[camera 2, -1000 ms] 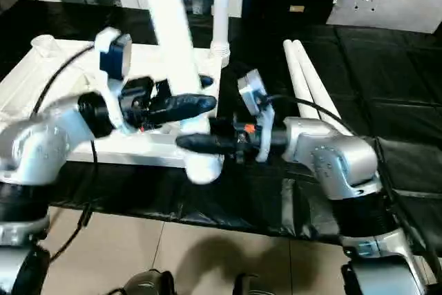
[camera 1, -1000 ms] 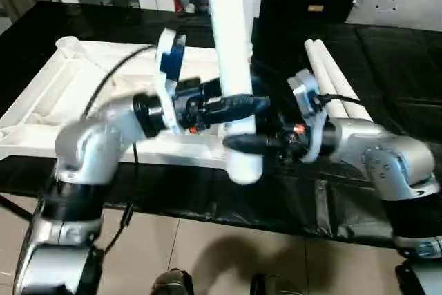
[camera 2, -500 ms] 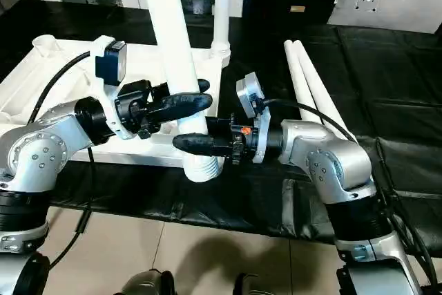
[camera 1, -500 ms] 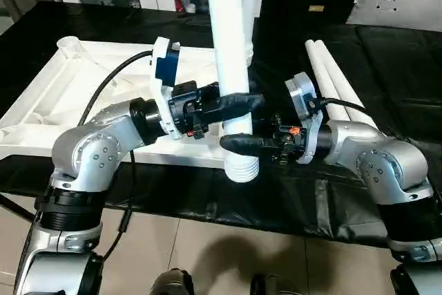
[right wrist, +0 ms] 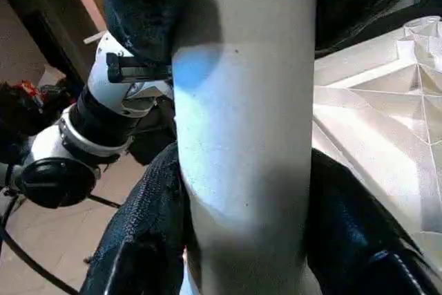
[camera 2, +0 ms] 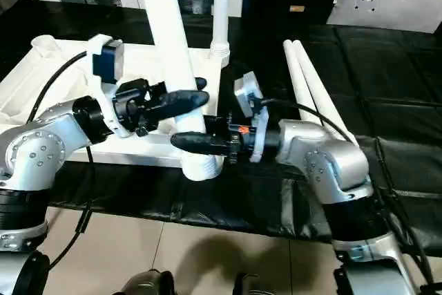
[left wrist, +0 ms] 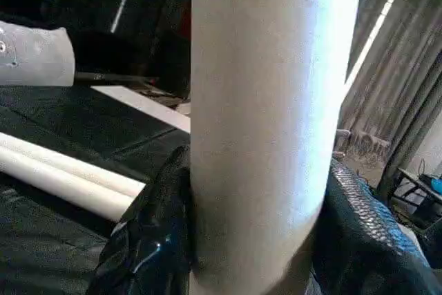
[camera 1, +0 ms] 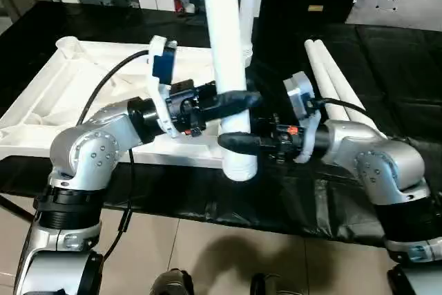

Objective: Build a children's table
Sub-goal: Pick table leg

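Gripping one leg (camera 1: pixel 228 81) from both sides, the left gripper (camera 1: pixel 231 100) pinches just above the right gripper (camera 1: pixel 238 144); each pair of jaws is clamped on the tube; its long axis stands nearly upright, ribbed end down, over the near edge of the upturned top (camera 1: pixel 62 94); two more legs (camera 1: pixel 338 94) lie beside it.

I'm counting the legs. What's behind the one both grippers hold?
Behind the held leg another leg stands upright at the upturned table top's far corner. Its base is visible in the left eye view. Two more legs lie on the black mat.
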You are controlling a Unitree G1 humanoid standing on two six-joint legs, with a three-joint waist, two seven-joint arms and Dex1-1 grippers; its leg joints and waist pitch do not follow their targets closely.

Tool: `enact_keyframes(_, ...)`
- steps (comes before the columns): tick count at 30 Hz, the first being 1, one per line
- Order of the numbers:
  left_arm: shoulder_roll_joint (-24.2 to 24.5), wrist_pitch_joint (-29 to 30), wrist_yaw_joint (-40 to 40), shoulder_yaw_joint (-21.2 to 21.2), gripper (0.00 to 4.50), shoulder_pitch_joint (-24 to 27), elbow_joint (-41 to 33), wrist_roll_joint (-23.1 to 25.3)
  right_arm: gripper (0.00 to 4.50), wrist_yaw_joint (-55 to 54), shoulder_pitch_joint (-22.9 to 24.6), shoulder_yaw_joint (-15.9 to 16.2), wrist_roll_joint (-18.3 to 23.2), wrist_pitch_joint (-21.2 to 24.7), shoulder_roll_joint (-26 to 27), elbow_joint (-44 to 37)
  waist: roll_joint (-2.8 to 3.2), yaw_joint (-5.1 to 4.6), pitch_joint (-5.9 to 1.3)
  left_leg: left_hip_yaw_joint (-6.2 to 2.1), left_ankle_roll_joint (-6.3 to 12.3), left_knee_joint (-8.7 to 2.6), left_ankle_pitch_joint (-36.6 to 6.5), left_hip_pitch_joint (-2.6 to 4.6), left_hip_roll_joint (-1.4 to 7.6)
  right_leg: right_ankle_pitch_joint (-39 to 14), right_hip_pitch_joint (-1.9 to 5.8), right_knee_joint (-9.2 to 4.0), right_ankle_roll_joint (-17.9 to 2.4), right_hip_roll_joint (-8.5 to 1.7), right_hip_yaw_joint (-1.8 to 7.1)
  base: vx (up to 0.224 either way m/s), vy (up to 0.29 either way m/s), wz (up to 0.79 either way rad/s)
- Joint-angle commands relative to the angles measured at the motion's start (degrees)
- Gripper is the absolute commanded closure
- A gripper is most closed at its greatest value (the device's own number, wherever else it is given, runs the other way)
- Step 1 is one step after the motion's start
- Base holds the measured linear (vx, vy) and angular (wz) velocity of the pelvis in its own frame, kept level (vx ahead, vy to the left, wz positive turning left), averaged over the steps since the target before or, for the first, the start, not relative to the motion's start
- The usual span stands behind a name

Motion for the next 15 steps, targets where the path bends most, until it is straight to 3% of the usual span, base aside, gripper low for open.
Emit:
enact_keyframes(1,-0.3,0.4,-1.5,0.2,2.59,-1.5,-0.5,-1.9,1.85,-2.1,-0.2,-0.9,-1.1,0.5,-0.5,0.3,-0.16,-0.30,-4.93,-0.96,1.84,-3.90,-6.9,1.08,2.36,-14.0,3.27,-4.08,-11.6,-4.04,2.75,0.000,0.000,0.00)
enact_keyframes(8,1.0,3.0,-5.4,1.6,2.59,-2.6,1.6,-5.1,1.34,-0.2,-0.1,-2.5,2.4,3.7,-1.6,-1.1,-0.13,-0.19,-4.93,-0.94,2.03,-3.90,-6.7,1.04,2.27,-13.5,3.37,-3.99,-12.0,-4.03,2.76,0.000,0.000,0.00)
enact_keyframes(10,2.1,4.0,-7.7,1.2,2.59,-2.6,1.7,-5.7,1.01,1.5,0.0,-3.1,4.3,5.6,-2.8,-1.5,-0.11,-0.18,-4.98,-0.99,2.13,-3.93,-6.5,1.16,2.37,-13.1,3.38,-3.93,-12.1,-4.01,2.73,0.000,0.000,0.00)
enact_keyframes(15,2.9,6.1,-10.4,1.6,2.59,-3.2,2.2,-7.8,0.66,3.9,0.1,-3.9,6.8,8.1,-4.9,-2.0,-0.16,-0.09,-4.79,-0.92,1.93,-3.94,-7.6,1.20,2.34,-15.1,3.40,-4.14,-12.0,-4.09,2.76,0.000,0.000,0.00)
